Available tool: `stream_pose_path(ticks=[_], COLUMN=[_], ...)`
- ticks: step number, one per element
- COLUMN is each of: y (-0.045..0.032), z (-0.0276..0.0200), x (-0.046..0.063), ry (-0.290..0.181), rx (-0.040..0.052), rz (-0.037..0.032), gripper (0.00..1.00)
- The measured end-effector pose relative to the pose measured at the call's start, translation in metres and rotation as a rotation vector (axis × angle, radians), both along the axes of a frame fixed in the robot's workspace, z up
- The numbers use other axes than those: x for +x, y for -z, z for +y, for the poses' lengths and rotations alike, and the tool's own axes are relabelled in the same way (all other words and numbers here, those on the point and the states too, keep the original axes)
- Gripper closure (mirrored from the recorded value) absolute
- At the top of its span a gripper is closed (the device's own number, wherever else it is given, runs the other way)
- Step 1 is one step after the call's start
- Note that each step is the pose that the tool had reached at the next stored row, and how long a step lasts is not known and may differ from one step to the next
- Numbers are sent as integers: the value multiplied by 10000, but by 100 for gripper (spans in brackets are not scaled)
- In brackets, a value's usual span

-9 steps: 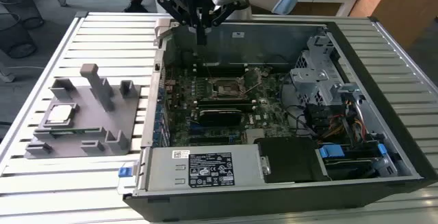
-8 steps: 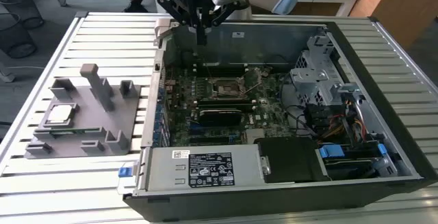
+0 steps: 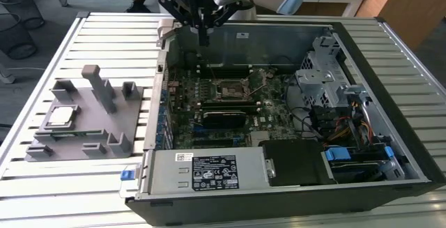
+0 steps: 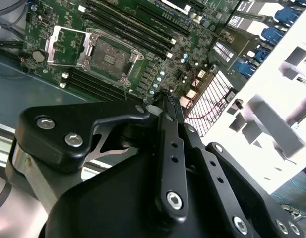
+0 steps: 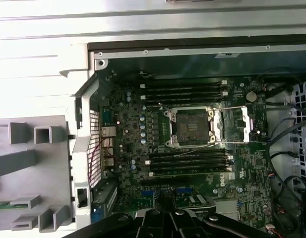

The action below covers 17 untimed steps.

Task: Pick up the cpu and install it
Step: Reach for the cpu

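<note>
I'm looking into the open computer case (image 3: 279, 207), which is holding the motherboard (image 3: 268, 110) with its socket (image 5: 191, 126) lying open between rows of memory slots. It is also housing a power supply (image 3: 167, 173) carrying a black label (image 3: 214, 171) whose white print I cannot read. The grey fixture (image 3: 91, 126) on the exterior view's left is holding the cpu (image 3: 60, 115), lying flat. The gripper (image 3: 203, 41) is hanging above the case with its fingers pinched together on nothing, well apart from the cpu.
</note>
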<state>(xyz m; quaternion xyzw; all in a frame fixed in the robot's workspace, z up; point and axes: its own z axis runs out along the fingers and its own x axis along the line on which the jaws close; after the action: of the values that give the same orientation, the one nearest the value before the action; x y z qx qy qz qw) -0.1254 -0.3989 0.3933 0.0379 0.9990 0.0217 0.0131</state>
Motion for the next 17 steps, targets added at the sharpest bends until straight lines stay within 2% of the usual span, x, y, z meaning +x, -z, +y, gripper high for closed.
stream_pose_path(ticks=[17], y=[0], z=[1], x=[-187], ry=[-1], rx=[0], rz=[1], gripper=[88])
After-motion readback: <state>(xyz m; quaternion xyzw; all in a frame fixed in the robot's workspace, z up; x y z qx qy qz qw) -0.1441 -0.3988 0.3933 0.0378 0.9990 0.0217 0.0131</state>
